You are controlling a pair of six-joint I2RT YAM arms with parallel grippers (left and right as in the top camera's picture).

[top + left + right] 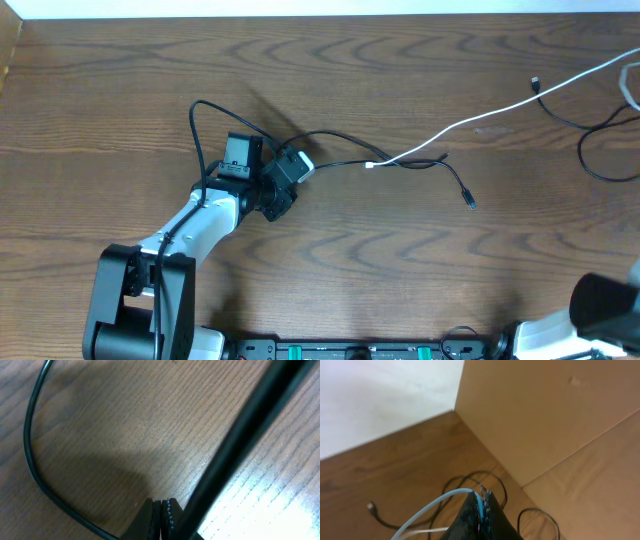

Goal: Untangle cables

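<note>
Closest to the lens is the left pincer, its two fingers pressed tight together. One fat, blurry black line runs just beside them, and nobody can tell if it is pinched or only passing by. Out from the left pincer, on the side away from its arm, a thin black cable lies on the table. Near the left pincer, it meets the end of the white cable. Well apart from the left pincer, the right pincer is shut on that white cable. If both arms pull now, the crossing could get tighter and turn into a knot. A little plug could catch on the other cord. The black cable could also slip free if the hold is weak.
</note>
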